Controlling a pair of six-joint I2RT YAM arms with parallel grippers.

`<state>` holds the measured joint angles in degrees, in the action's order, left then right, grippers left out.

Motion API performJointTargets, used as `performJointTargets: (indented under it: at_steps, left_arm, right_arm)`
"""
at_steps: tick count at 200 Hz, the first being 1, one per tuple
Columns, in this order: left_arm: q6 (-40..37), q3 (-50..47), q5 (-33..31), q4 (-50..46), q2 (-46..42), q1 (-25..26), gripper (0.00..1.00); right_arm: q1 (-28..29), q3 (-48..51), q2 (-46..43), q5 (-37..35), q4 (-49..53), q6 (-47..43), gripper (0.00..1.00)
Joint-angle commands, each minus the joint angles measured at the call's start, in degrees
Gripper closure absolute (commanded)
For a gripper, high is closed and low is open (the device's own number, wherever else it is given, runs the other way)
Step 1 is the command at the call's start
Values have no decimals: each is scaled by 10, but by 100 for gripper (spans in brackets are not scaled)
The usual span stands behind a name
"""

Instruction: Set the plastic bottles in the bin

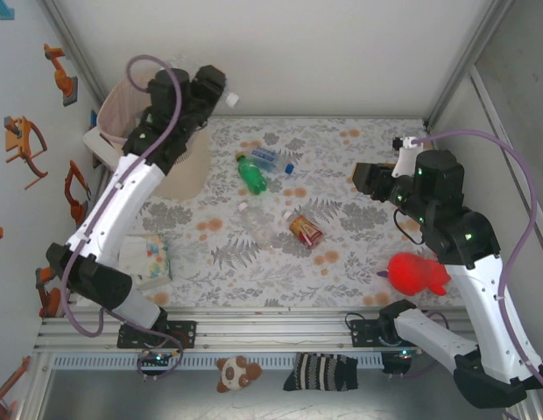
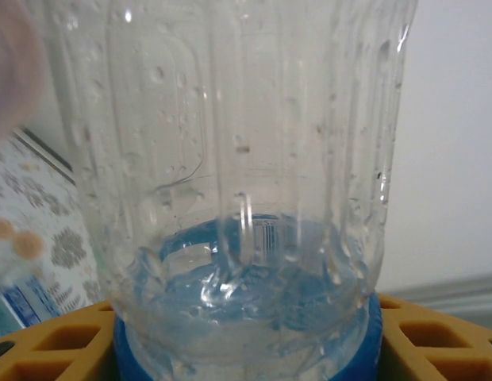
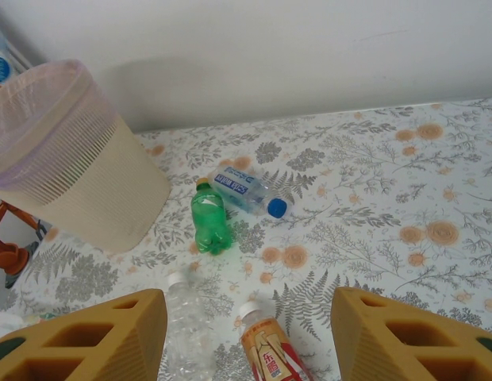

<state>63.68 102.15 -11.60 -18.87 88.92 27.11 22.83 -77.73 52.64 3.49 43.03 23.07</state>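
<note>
While my left gripper [image 2: 246, 353] is clamped on the blue-labelled part of a clear bottle [image 2: 246, 159], I am in the carrying step. The load hangs at the far left corner of the table [image 1: 377, 227], close by the bin [image 1: 179, 171]. From above, the bottle's pale cap [image 1: 232, 99] pokes out to the right of my fingers, so I cannot tell whether it is over the mouth or just beside the rim. As I judge it, the next move calls for getting the whole bottle above the opening before my fingers part. Dropped short, it could glance off the rim and roll back.

My right gripper [image 3: 250, 333] hangs partly open with nothing between its fingers, over the right side of the table. Four more lie in the middle: a green bottle [image 3: 209, 222], a blue-capped bottle [image 3: 247, 192] just beside it toward the far edge, then a crumpled bottle [image 3: 182, 333] and an orange-labelled bottle [image 3: 270, 353] nearer me. None blocks the bin. A white box [image 1: 149, 260] sits near the left edge under my left arm, and a red plush toy [image 1: 418, 273] lies by the near right corner. Neither belongs in the bin.
</note>
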Motion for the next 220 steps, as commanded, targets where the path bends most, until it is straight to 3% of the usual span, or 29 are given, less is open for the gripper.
performJointTargets:
  at_steps: [1,49,106,169,220]
  left_arm:
    - [-6,28,-20,-77,-26,-36,45]
    - [52,35,35,-92,-21,-137,45]
    - [153,38,86,-98,24,-215,44]
    - [243,44,132,-88,103,-242,43]
    - [267,79,164,-102,167,-254,34]
  right_arm:
    - [4,-10,-1,3,-17,-3,44]
    - [4,-14,8,8,-22,-1,44]
    - [4,-9,12,4,-26,-3,44]
    - [4,-16,16,1,-29,-4,44]
    - [4,-26,22,0,-27,-6,44]
